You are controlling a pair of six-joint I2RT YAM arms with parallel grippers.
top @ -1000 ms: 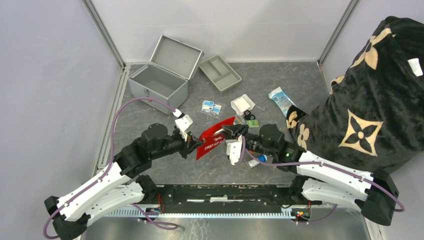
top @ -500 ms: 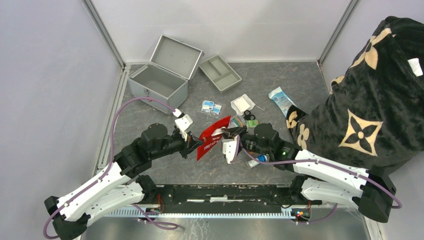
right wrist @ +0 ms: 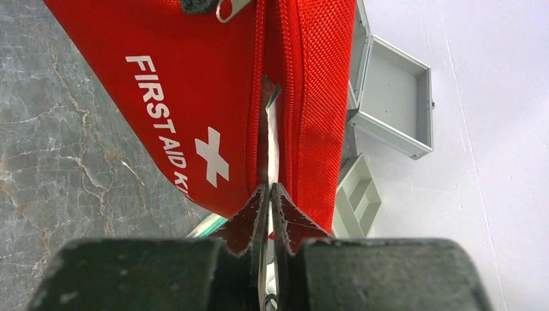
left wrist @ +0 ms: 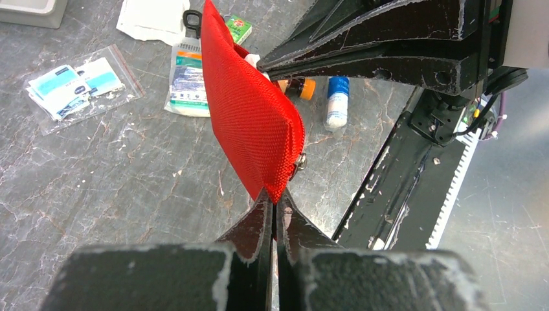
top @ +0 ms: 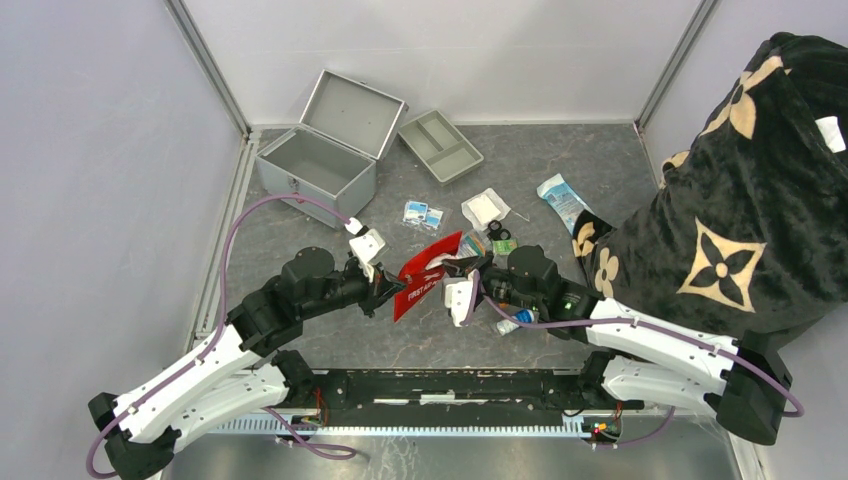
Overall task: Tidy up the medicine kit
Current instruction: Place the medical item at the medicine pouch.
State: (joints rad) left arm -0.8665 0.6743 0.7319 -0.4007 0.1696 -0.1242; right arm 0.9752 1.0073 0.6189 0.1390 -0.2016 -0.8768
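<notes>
The medicine kit point(top: 318, 165) stands open at the back left, its lid point(top: 352, 112) tilted back and its inside bare; it also shows in the right wrist view point(right wrist: 395, 103). My left gripper point(top: 393, 287) is shut on the lower corner of a red first-aid pouch point(top: 428, 275) and holds it above the table; the left wrist view shows the grip point(left wrist: 275, 197). My right gripper point(top: 455, 268) is shut on a thin white packet point(right wrist: 272, 149) that reaches into the pouch's point(right wrist: 175, 97) open zipper slot.
A grey divided tray point(top: 440, 146) lies right of the case. Sachets point(top: 423, 214), a gauze pad point(top: 486, 208), a blue-white packet point(top: 561, 200), a bandage pack point(left wrist: 188, 78) and small bottles point(left wrist: 337, 102) lie loose. A black patterned blanket point(top: 740, 200) fills the right side.
My right gripper has moved down a little, and the pouch's upper edge has folded in. The left arm has held still.
</notes>
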